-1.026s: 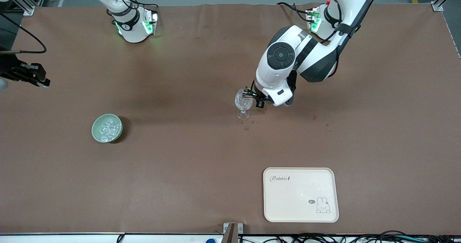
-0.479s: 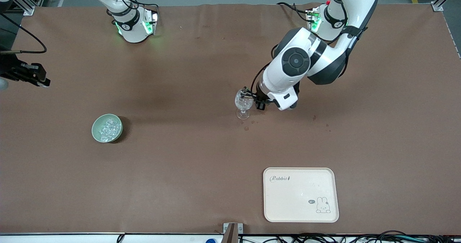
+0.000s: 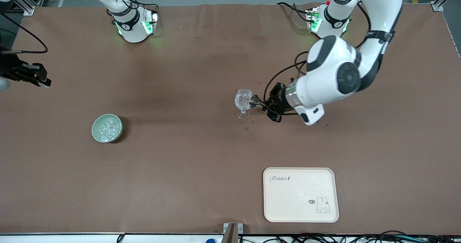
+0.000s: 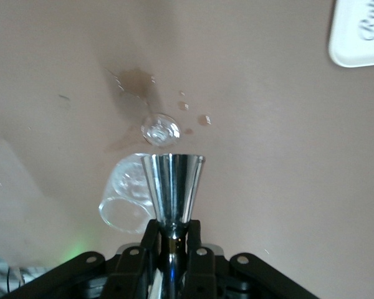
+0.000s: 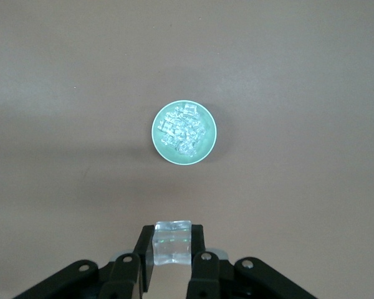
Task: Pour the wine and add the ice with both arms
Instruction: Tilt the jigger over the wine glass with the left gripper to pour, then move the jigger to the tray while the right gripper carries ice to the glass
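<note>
Brown cloth covered the table (image 3: 180,185). Toward the right arm's end, the front view showed the right gripper (image 3: 34,78) only as a dark shape at the frame edge. The right wrist view resolved it: the right gripper (image 5: 170,254) was clamped on one clear ice cube (image 5: 172,243), high over the cloth.

Next along stood the pale green bowl (image 3: 94,131) holding the remaining ice (image 3: 108,127). The right wrist view showed the bowl (image 5: 209,149) from directly above, with the ice (image 5: 184,129) piled in it.

Near the table's middle, the clear stemmed glass (image 3: 243,99) stood upright. The left gripper (image 3: 260,103) sat just beside its bowl. The front view showed only a small metal tip there. The left wrist view identified it as a steel jigger (image 4: 172,187), gripped at its narrow waist by the left gripper (image 4: 172,240) and held tilted beside the glass (image 4: 128,202). That view also showed wet spots (image 4: 204,119) on the cloth around the glass foot.

A cream rabbit tray (image 3: 300,214) lay nearer the front camera, toward the left arm's end.
</note>
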Tool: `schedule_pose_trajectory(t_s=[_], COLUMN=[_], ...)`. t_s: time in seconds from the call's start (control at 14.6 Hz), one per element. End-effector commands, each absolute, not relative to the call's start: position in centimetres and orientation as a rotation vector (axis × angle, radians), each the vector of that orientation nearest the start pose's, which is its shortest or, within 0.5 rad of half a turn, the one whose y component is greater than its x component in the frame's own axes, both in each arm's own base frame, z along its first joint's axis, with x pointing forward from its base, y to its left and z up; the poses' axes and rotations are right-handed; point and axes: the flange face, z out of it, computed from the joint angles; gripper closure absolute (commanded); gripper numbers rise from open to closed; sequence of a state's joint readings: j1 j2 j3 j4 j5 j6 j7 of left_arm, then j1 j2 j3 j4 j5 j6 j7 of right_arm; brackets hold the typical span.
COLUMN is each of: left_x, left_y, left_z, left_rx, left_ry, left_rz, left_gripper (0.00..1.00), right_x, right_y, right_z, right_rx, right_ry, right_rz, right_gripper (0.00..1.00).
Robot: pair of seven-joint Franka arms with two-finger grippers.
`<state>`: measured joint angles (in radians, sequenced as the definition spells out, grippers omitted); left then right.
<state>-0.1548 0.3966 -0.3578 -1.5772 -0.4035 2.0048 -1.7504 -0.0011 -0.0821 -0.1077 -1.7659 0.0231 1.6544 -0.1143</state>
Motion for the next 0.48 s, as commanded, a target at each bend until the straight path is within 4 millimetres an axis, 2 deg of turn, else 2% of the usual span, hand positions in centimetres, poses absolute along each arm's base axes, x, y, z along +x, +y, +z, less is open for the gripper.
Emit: schedule_pose_trajectory(t_s=[0.0, 0.21, 0.41], left_x=[62.2, 66.0, 69.7], left_y=[-29.2, -24.8, -20.1], left_z=[44.1, 43.2, 40.8], left_rx=[-2.517, -2.493, -2.430], left_ry=[-2.236, -2.355, -2.517], left_rz=[0.900, 1.053, 1.212], left_gripper=[0.99, 0.99, 0.99], right_x=[52.7, 53.2, 53.2], right_y=[-3.1, 3.7, 13.2], right_z=[58.9, 59.1, 58.2], right_rx=[-3.116, -3.109, -3.092], right_ry=[0.023, 0.155, 0.334], right_rz=[0.001, -0.042, -0.043], right_gripper=[0.95, 0.95, 0.95])
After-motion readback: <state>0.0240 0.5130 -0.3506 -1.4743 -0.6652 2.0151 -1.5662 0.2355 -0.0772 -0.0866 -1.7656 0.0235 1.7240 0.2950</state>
